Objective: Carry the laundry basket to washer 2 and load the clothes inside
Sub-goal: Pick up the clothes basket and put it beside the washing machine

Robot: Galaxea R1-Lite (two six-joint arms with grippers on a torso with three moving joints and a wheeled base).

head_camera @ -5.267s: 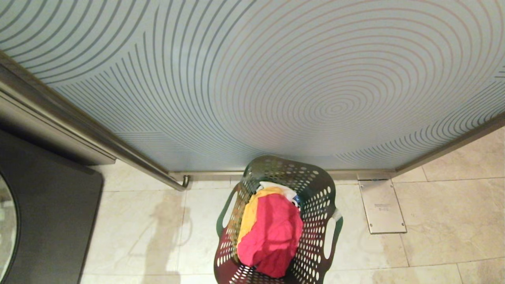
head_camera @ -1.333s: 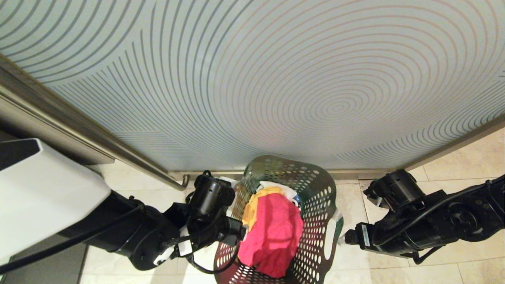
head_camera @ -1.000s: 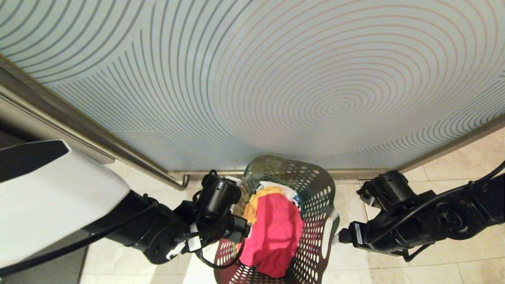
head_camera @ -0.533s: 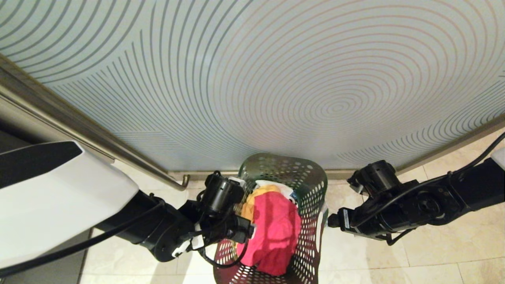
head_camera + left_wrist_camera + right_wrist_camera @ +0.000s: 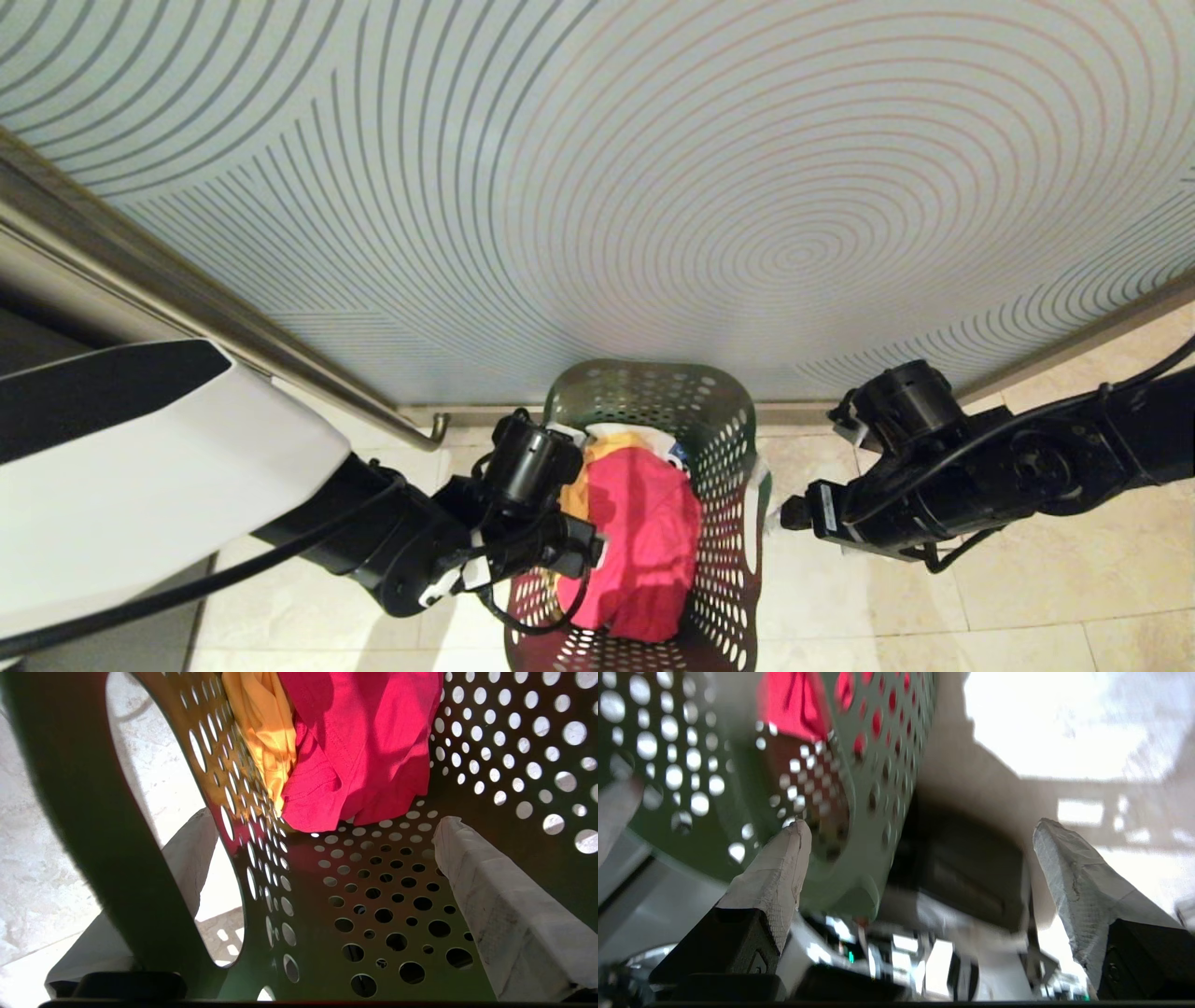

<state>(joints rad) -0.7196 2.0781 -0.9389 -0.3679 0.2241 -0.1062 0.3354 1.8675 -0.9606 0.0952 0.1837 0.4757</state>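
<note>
- Flanking the laundry basket (image 5: 653, 420) with both arms, we are looking down at it standing on the pale tiled floor (image 5: 1027, 597), just in front of a frosted glass panel with curved stripes (image 5: 653, 187).
- We are keeping our left claw (image 5: 322, 868) spread wide across the basket's left wall beside its oval handle slot: one padded finger (image 5: 187, 858) is sitting outside the wall and the other inside the basket, with the wall between them.
- We are not yet clamping that wall; the fingers are standing apart from it.
- We are holding our right claw (image 5: 920, 835) wide at the basket's right side, its white-wrapped fingers (image 5: 1069, 868) apart, the flared rim lying between them without being pinched.
- We are seeing the clothes (image 5: 644, 541) bundled inside the basket: the pink-red garment on top, the yellow-orange one (image 5: 266, 732) against the left wall, a bit of white at the far end.
</note>
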